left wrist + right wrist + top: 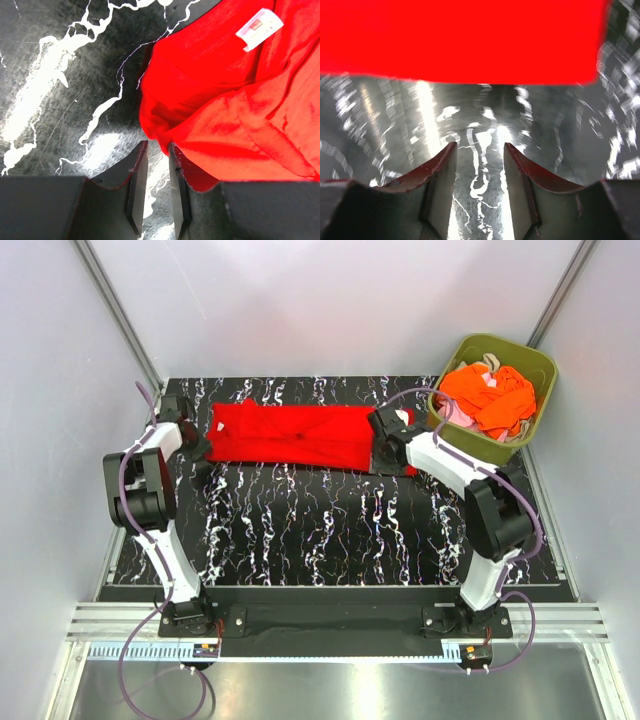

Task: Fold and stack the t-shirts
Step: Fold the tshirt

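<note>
L gripper (pixel 158 148) jaws nearly together at red t-shirt (pixel 300 435) edge, can't tell if pinching it; R gripper (pixel 480 146) spread, table (pixel 480 210) showing in gap.

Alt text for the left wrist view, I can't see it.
The left gripper hangs with jaws narrowly apart at a bunched edge of the red t-shirt, which fills the right. A white label lies on the shirt; black marbled table fills the left.

Olive-green bin (pixel 515 344), black marbled table (pixel 330 530)
</note>
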`<act>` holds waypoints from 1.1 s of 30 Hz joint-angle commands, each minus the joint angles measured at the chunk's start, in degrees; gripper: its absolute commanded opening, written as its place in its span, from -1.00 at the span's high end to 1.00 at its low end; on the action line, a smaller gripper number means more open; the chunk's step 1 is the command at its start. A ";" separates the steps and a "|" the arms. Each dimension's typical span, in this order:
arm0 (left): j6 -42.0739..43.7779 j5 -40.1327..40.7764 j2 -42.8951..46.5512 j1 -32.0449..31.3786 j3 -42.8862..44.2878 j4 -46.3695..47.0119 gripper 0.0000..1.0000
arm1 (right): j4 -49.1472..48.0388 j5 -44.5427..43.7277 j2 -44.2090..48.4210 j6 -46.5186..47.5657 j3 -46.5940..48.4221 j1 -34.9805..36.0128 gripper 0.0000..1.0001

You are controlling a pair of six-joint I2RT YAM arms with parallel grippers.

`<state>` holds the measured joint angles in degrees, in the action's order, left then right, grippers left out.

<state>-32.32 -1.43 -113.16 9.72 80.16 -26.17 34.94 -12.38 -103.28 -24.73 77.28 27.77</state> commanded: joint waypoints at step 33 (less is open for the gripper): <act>1.73 0.02 -1.09 1.45 3.07 -0.10 1.00 | 12.17 -15.74 -4.91 -67.82 2.18 -9.93 -0.09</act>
<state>-31.33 -1.76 -113.89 10.79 81.62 -27.35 46.39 -25.98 -107.44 -90.59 77.58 18.24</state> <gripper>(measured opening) 0.009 0.539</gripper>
